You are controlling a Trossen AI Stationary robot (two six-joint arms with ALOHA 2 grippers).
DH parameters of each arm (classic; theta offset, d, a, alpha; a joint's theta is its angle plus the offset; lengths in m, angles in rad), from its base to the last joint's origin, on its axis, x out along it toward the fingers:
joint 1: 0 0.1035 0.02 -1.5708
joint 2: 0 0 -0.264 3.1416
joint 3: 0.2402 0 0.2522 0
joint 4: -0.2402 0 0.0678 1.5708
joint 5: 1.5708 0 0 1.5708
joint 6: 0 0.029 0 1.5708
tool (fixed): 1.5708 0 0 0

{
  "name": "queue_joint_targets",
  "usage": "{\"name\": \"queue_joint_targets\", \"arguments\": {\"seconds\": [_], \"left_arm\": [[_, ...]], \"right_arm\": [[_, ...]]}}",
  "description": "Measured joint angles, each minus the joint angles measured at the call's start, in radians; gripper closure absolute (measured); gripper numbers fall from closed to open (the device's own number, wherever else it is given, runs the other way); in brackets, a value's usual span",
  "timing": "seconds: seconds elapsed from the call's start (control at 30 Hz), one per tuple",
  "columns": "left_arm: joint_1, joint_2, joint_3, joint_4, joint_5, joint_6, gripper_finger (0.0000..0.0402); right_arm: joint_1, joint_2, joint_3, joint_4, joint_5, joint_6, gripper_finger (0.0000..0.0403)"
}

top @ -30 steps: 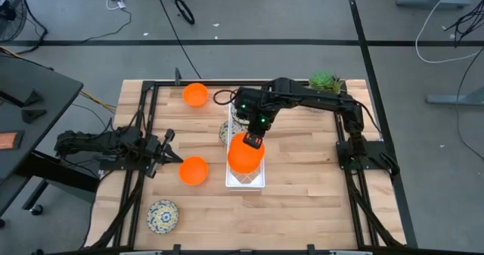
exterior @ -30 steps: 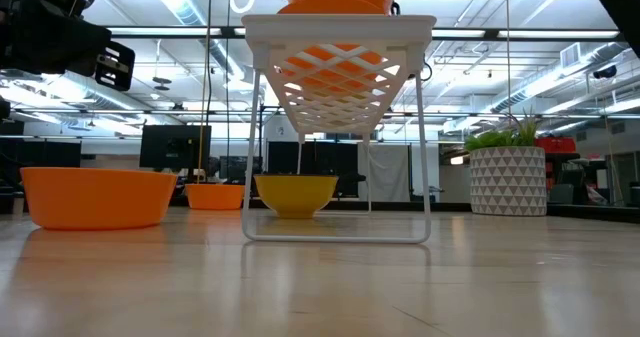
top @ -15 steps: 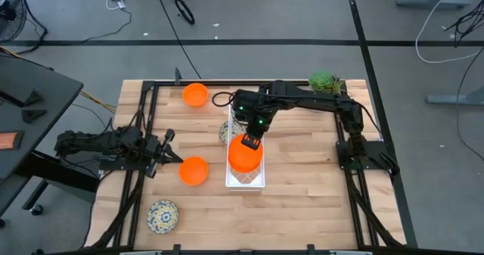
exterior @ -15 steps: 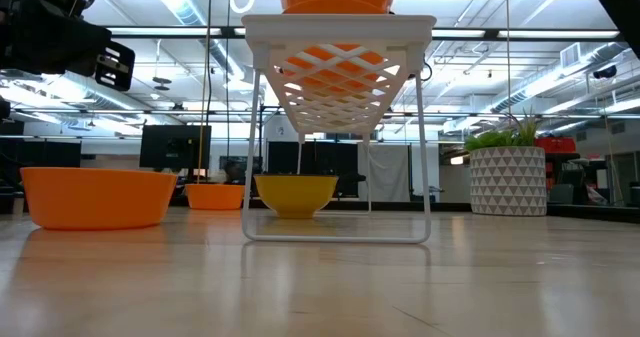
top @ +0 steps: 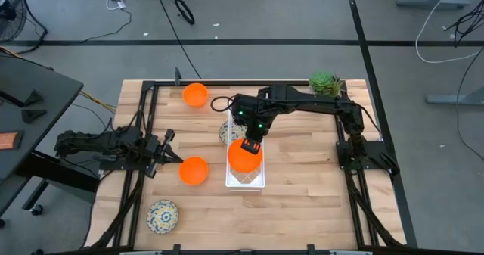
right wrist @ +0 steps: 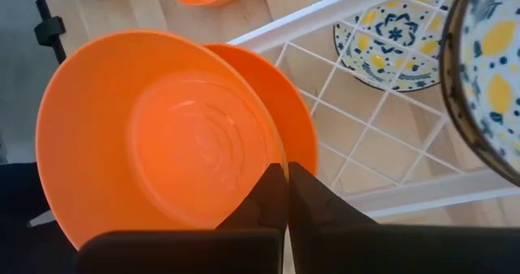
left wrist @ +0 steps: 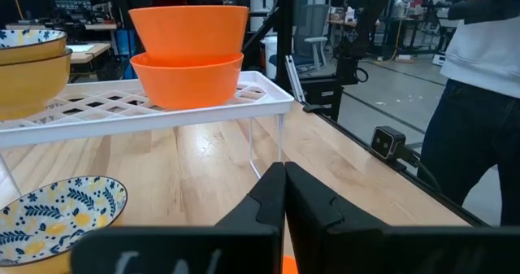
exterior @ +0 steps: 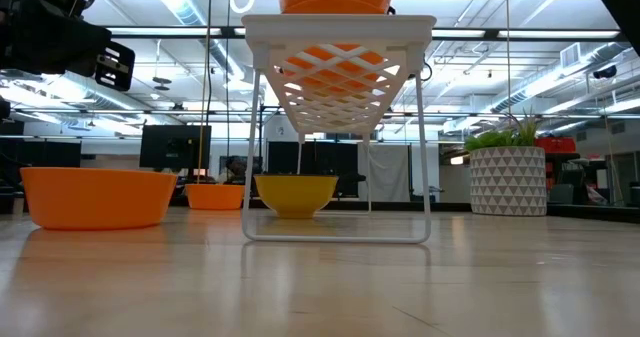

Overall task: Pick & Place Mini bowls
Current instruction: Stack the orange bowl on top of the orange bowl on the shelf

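My right gripper (top: 253, 144) hangs over the white wire rack (top: 246, 181), shut on an orange mini bowl (top: 243, 158). That bowl sits level, sunk partly into a second orange bowl (left wrist: 187, 80) that stands on the rack top. A floral bowl (left wrist: 23, 40) is stacked in another bowl at the rack's far end. Under the rack a floral bowl (left wrist: 57, 210) rests on the table. My left gripper (top: 176, 160) waits shut at the table's left, beside a loose orange bowl (top: 193, 170). My right gripper pinches the upper orange bowl's rim (right wrist: 275, 162) on its far side, one finger inside the bowl and one outside. The fingers slant down from above and from the far side. The bowl stays level, mouth up; whether it touches the bowl under it I cannot tell.
Another orange bowl (top: 195, 94) stands at the far left of the table and a floral bowl (top: 162, 215) at the near left. A potted green plant (top: 324, 81) stands at the far right. Bare wood lies to the right of the rack.
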Motion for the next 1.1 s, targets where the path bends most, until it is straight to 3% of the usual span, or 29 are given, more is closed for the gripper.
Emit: {"name": "queue_joint_targets", "arguments": {"seconds": [0.73, 1.1], "left_arm": [[0.000, 0.000, 0.000, 0.001, 0.000, 0.000, 0.0387], [0.000, 0.000, 0.000, 0.000, 0.000, 0.000, 0.0387]], "right_arm": [[-0.006, 0.021, -0.001, -0.018, 0.028, -0.013, 0.0402], [-0.007, 0.021, -0.001, -0.009, 0.028, -0.031, 0.0323]]}}
